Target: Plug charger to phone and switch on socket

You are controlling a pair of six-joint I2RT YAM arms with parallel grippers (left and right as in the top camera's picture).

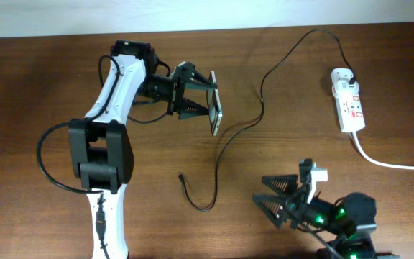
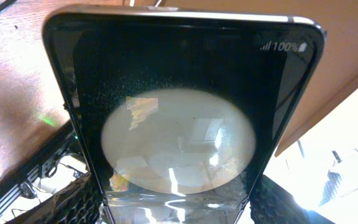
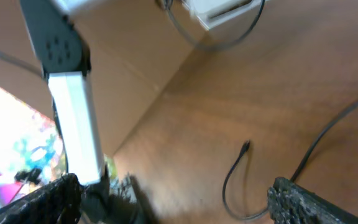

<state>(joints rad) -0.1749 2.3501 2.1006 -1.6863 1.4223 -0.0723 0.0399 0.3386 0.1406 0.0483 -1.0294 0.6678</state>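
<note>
My left gripper [image 1: 208, 103] is shut on the phone [image 1: 215, 103] and holds it on edge above the table. In the left wrist view the phone [image 2: 179, 118] fills the frame, its lit screen showing a round white shape. The charger cable [image 1: 254, 119] runs from its plug in the socket [image 1: 348, 99], a white power strip at the right, across the table to its loose connector tip [image 1: 180, 175]. The tip also shows in the right wrist view [image 3: 245, 146]. My right gripper [image 1: 270, 199] is open and empty near the front edge, right of the cable's loop.
The socket's thick white cord [image 1: 394, 165] runs off the right edge. My left arm [image 1: 106, 137] crosses the left half of the table. My right arm's base [image 1: 351, 219] sits at the front right.
</note>
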